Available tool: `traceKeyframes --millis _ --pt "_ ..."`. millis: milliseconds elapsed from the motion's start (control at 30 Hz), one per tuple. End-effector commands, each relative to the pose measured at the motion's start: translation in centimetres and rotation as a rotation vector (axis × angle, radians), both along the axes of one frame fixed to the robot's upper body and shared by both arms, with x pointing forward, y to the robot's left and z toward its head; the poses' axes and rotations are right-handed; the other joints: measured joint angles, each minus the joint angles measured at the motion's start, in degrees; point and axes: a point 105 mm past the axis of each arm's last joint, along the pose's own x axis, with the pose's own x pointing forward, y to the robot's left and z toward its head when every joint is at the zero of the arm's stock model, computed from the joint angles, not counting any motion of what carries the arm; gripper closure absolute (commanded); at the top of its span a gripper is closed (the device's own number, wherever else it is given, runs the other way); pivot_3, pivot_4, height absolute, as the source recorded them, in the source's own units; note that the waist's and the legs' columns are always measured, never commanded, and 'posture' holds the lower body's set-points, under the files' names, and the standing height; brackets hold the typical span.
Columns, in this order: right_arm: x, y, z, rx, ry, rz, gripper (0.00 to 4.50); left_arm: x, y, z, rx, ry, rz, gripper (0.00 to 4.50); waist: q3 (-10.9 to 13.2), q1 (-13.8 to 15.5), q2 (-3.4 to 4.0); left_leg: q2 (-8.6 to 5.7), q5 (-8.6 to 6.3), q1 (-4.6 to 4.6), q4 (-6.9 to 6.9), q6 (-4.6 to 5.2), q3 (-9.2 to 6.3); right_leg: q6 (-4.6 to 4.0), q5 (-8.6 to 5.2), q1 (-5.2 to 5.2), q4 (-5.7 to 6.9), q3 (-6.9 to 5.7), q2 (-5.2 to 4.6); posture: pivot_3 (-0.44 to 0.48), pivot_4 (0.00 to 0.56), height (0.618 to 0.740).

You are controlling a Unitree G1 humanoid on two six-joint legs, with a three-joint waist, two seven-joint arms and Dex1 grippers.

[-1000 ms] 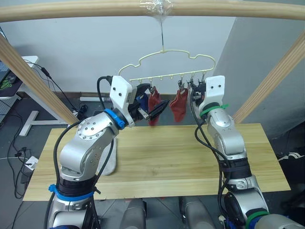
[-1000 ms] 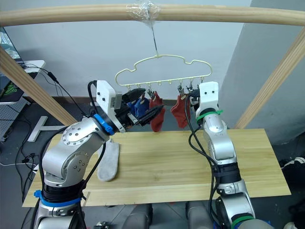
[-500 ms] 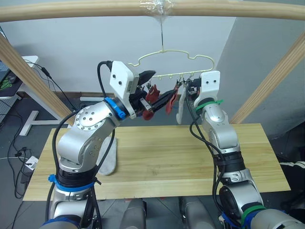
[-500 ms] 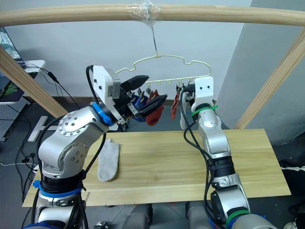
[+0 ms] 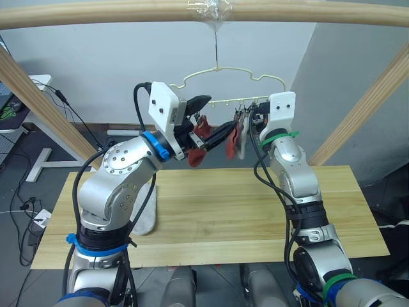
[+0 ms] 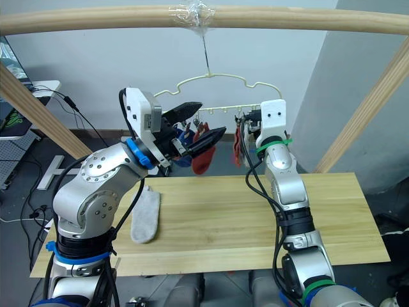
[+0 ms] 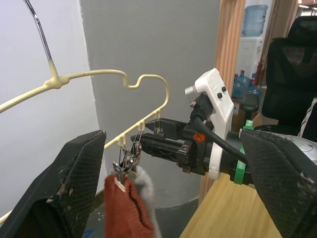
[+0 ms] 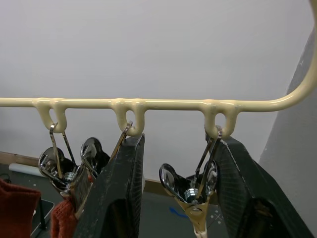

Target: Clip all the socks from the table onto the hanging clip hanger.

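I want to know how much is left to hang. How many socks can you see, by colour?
Grey: 2, one flat on the table at, one on the hanger.
Rust red: 2, both hanging.
Blue: 1 sure, hanging, partly hidden behind the left claw; a second cannot be made out.
Total: 5 counted.

No words, numbers or brand marks to read here except a small orange logo on the right claw. The hanger (image 5: 233, 80), the socks and the table (image 5: 223, 211) all show plain surfaces, and the water bottles (image 7: 257, 17) far behind carry nothing legible either.
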Motion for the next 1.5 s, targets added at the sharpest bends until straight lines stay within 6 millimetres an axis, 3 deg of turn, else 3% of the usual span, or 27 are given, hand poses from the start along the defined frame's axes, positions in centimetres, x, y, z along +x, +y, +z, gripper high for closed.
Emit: traceKeyframes --millis 33,167,300,367,533,600,700,800,933,1033,1200,1333,1433,1500 --pt "-0.3 0.0 1.7 0.012 -0.063 0.011 3.37 -0.4 0.2 0.6 -0.022 -0.017 -0.006 0.00 0.0 0.0 0.00 0.00 0.00 0.00 0.00 0.00 0.00 0.00 0.00 0.00 0.00 0.00 0.00 0.116 0.238 0.740" --pt "-0.2 -0.2 1.5 0.002 -0.055 0.007 4.45 -0.4 0.2 0.5 -0.025 -0.014 -0.003 0.00 0.0 0.0 0.00 0.00 0.00 0.00 0.00 0.00 0.00 0.00 0.00 0.00 0.01 0.00 0.00 0.118 0.240 0.740" --pt "-0.1 -0.8 1.4 -0.020 -0.052 0.001 4.48 -0.5 0.2 0.1 -0.029 -0.003 -0.002 0.00 0.0 0.0 0.00 0.00 0.00 0.00 0.00 0.00 0.00 0.00 0.00 0.00 0.01 0.00 0.00 0.112 0.242 0.740" --pt "-0.2 -1.3 1.5 -0.030 -0.050 0.005 4.48 -0.3 0.3 -1.0 -0.020 0.038 0.014 0.00 0.0 0.0 0.00 0.00 0.00 0.00 0.00 0.00 0.00 0.00 0.00 0.00 0.01 0.00 0.00 0.112 0.242 0.740" --pt "0.0 -1.2 0.8 -0.023 0.039 0.069 4.48 0.4 2.5 -6.0 0.004 0.186 0.126 0.00 0.0 -0.1 0.01 0.00 0.00 0.05 0.00 0.01 0.01 -0.01 0.00 0.02 0.03 0.02 0.00 0.112 0.242 0.740" --pt "-0.2 -0.9 0.6 -0.019 0.095 0.126 4.48 0.8 4.8 -9.7 0.055 0.264 0.233 0.00 0.0 -0.1 0.02 0.01 0.00 0.09 -0.01 0.01 0.02 -0.02 0.00 0.03 0.07 0.03 0.00 0.087 0.244 0.740" --pt "-0.7 -1.6 0.8 -0.041 0.148 0.160 4.48 1.0 11.3 -16.7 0.145 0.443 0.507 0.00 0.0 0.0 0.02 0.01 0.00 0.17 -0.01 0.02 0.02 -0.05 -0.02 0.09 0.09 0.03 0.01 0.087 0.244 0.740" --pt "-1.1 -2.3 0.7 -0.058 0.177 0.159 4.48 0.7 15.0 -19.7 0.192 0.520 0.663 0.00 0.0 0.1 0.01 0.01 -0.01 0.19 -0.01 0.02 0.01 -0.06 -0.05 0.11 0.08 0.01 0.01 0.083 0.246 0.740" --pt "-1.5 -2.6 0.2 -0.071 0.208 0.158 4.48 0.1 17.8 -22.5 0.233 0.585 0.766 0.00 0.0 0.5 0.00 0.01 -0.01 0.17 0.01 0.02 -0.03 -0.19 -0.16 0.15 0.05 -0.03 -0.01 0.084 0.247 0.740" --pt "-1.6 -2.6 0.0 -0.063 0.219 0.151 4.48 0.6 18.7 -23.7 0.218 0.625 0.813 0.00 0.0 0.4 0.00 0.01 -0.01 0.19 0.00 0.02 0.00 -0.10 -0.07 0.15 0.05 -0.02 -0.02 0.085 0.248 0.740" --pt "-1.5 -2.3 -0.1 -0.060 0.224 0.152 4.48 1.8 18.6 -25.2 0.176 0.701 0.835 0.00 0.0 0.4 -0.01 0.02 0.00 0.20 0.01 0.02 -0.03 -0.02 0.00 0.17 0.06 -0.06 -0.01 0.083 0.246 0.740" --pt "-1.6 -2.5 -0.1 -0.066 0.230 0.149 4.48 1.3 18.4 -27.5 0.216 0.787 0.819 0.00 0.0 0.1 -0.02 0.01 -0.01 0.22 -0.02 0.02 -0.02 -0.04 0.01 0.18 0.05 -0.05 -0.01 0.078 0.246 0.740" --pt "-1.7 -2.6 -0.2 -0.070 0.234 0.146 4.48 1.2 18.3 -27.9 0.196 0.815 0.806 0.00 0.0 0.1 0.00 0.01 -0.01 0.26 -0.03 0.02 -0.02 -0.04 0.01 0.20 0.07 -0.05 -0.02 0.078 0.246 0.740" --pt "-1.8 -2.8 -0.2 -0.070 0.237 0.140 4.50 0.8 18.3 -28.4 0.225 0.836 0.784 0.39 0.0 0.1 0.00 0.01 -0.01 0.35 -0.02 0.02 -0.02 -0.03 0.01 0.31 0.08 -0.04 -0.02 0.078 0.246 0.740"
